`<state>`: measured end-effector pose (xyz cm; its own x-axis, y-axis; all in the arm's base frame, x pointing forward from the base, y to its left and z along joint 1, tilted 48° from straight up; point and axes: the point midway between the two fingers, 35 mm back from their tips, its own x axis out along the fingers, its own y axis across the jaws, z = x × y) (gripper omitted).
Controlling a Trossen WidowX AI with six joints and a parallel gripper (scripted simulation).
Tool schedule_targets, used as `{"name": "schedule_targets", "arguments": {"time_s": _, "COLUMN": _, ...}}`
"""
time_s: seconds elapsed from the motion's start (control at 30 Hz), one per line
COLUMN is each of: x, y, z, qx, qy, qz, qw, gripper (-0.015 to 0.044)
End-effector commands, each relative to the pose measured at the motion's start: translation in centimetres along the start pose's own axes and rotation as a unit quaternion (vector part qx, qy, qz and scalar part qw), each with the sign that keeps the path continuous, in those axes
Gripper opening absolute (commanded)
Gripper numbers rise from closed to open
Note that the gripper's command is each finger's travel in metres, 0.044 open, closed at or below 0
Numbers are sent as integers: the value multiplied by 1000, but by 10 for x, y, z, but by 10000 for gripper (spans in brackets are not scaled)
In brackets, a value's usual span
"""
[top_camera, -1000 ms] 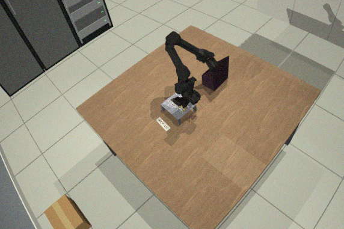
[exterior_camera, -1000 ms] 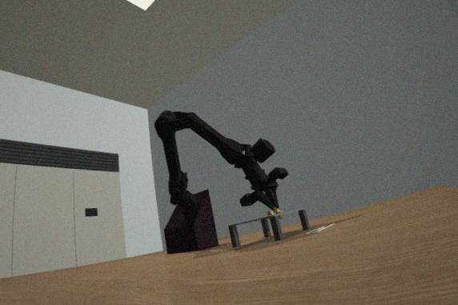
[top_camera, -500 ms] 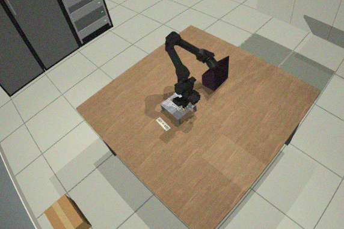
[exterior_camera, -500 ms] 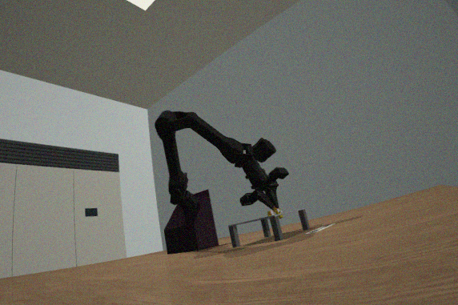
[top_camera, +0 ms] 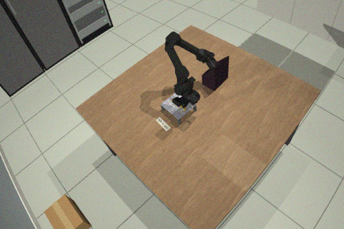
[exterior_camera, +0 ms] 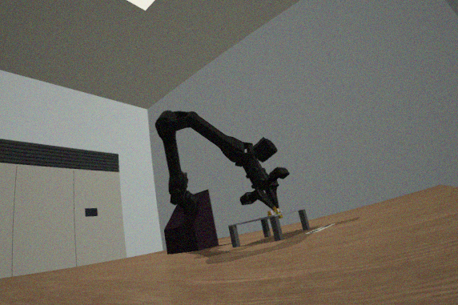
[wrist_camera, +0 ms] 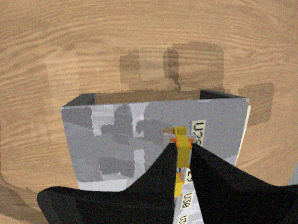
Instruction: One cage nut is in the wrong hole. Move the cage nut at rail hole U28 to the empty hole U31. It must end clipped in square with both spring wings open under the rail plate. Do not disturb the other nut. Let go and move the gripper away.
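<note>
1. Card, seen from above: white printed card (top_camera: pixel 163 124) (exterior_camera: pixel 320 229), flat on the brown wooden desk (top_camera: pixel 240 121) (exterior_camera: pixel 360 249) (wrist_camera: pixel 40 50), toward the desk's left corner. No part in the work.

2. Fixture, next rightward: grey metal rail stand (top_camera: pixel 178 118) (exterior_camera: pixel 277 229) (wrist_camera: pixel 115 150), upright on its legs, nearer the desk's upper-left edge than its lower-right edge.

3. Other nut: second yellow cage nut (exterior_camera: pixel 270 214) (wrist_camera: pixel 178 186), just beside the gripped one on the labelled strip. Appears undisturbed; exact hole not readable.

4. Task nut: yellow cage nut with orange wings (exterior_camera: pixel 279 214) (wrist_camera: pixel 183 155), at the U28 end of the strip. Part of a hole shows beside it, so possibly raised; full clearance of the plate cannot be told.

5. Hand: black two-finger hand (top_camera: pixel 182 106) (exterior_camera: pixel 276 208) (wrist_camera: pixel 181 148), narrow, closed on the task nut.

6. Progress: grip done. U31 not filled by this nut. Remaining, by judgement: finish extraction if needed, carry past the neighbour, press in square, check both wings under the plate, release, withdraw.
</note>
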<state>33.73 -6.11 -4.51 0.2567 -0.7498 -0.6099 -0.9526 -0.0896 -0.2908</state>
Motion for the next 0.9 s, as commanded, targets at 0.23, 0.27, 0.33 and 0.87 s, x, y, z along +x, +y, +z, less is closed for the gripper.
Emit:
{"name": "schedule_targets", "arguments": {"time_s": 0.23, "x": 0, "y": -2, "z": 0, "qx": 3, "qy": -1, "qz": 8, "qw": 1000, "gripper": 25}}
{"name": "schedule_targets", "arguments": {"time_s": 0.27, "x": 0, "y": -2, "z": 0, "qx": 3, "qy": -1, "qz": 8, "qw": 1000, "gripper": 25}}
{"name": "schedule_targets", "arguments": {"time_s": 0.33, "x": 0, "y": -2, "z": 0, "qx": 3, "qy": -1, "qz": 10, "qw": 1000, "gripper": 25}}
{"name": "schedule_targets", "arguments": {"time_s": 0.87, "x": 0, "y": -3, "z": 1, "qx": 3, "qy": -1, "qz": 24, "qw": 1000, "gripper": 25}}
